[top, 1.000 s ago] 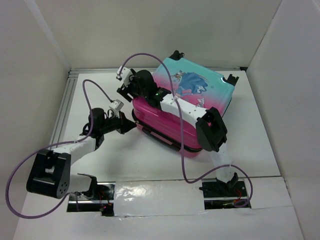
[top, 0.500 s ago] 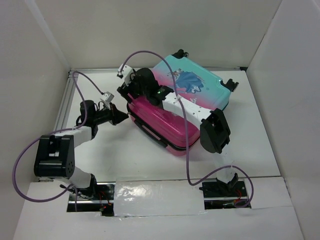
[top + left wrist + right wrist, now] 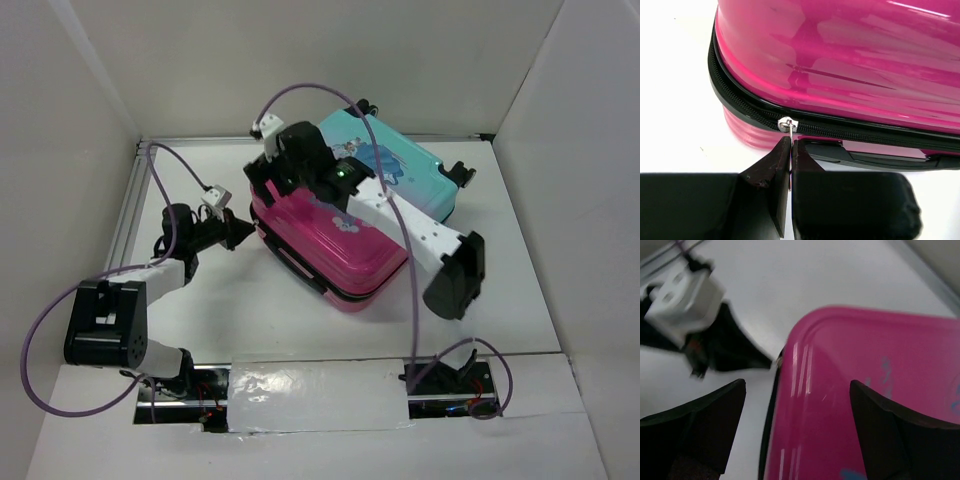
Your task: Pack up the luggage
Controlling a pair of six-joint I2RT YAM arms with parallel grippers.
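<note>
The luggage (image 3: 330, 245), a closed pink-to-teal hard-shell suitcase with a princess print, lies flat mid-table. My left gripper (image 3: 248, 229) is at its left corner, shut on the silver zipper pull (image 3: 788, 126) of the black zipper line (image 3: 850, 132). Its dark fingers (image 3: 775, 170) pinch the thin pull tab. My right gripper (image 3: 275, 180) hovers open over the suitcase's top left part, its fingers (image 3: 700, 415) spread wide above the pink shell (image 3: 865, 400). The left gripper also shows blurred in the right wrist view (image 3: 715, 350).
White walls close the table on the left, back and right. The suitcase's black wheels (image 3: 462, 170) stick out at the far right. Purple cables loop from both arms. The arm bases sit at the near edge.
The suitcase has swung and slid a little toward the near left. My right arm has moved up and over its top. My left gripper stays at the left corner on the zipper.
</note>
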